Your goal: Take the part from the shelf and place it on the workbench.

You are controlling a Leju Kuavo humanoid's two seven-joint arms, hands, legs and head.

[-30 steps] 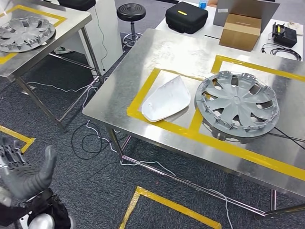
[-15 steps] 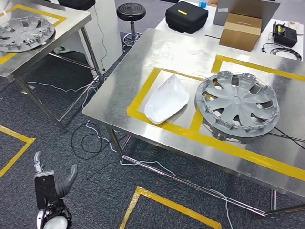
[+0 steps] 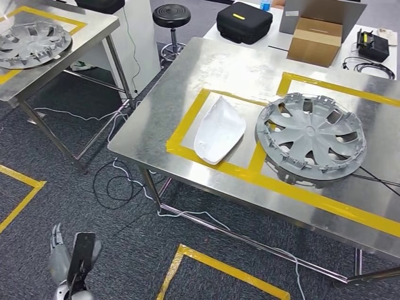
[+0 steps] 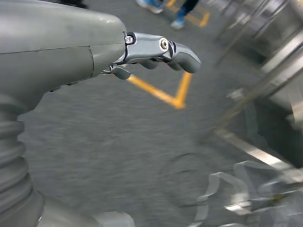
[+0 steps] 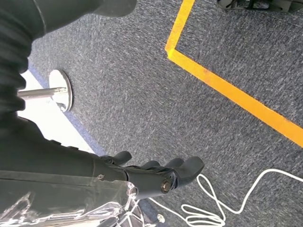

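The white curved part (image 3: 220,130) lies on the steel workbench (image 3: 222,62), inside a yellow-taped square (image 3: 185,128). A grey wheel cover (image 3: 311,137) sits beside it in the neighbouring taped square. My left hand (image 3: 70,259) hangs low over the carpet, well short of the bench and below its edge. In the left wrist view the left hand (image 4: 157,49) has its fingers stretched out and holds nothing. In the right wrist view my right hand (image 5: 161,177) hangs over the carpet, fingers extended and empty.
A second steel table (image 3: 94,31) at the far left carries another wheel cover (image 3: 33,42). Behind the bench stand a stool (image 3: 172,15), a black case (image 3: 244,22) and a cardboard box (image 3: 315,39). Cables (image 3: 118,181) and yellow tape (image 3: 212,265) lie on the floor.
My left hand has dropped lower. The white part has swung round slightly on the bench.
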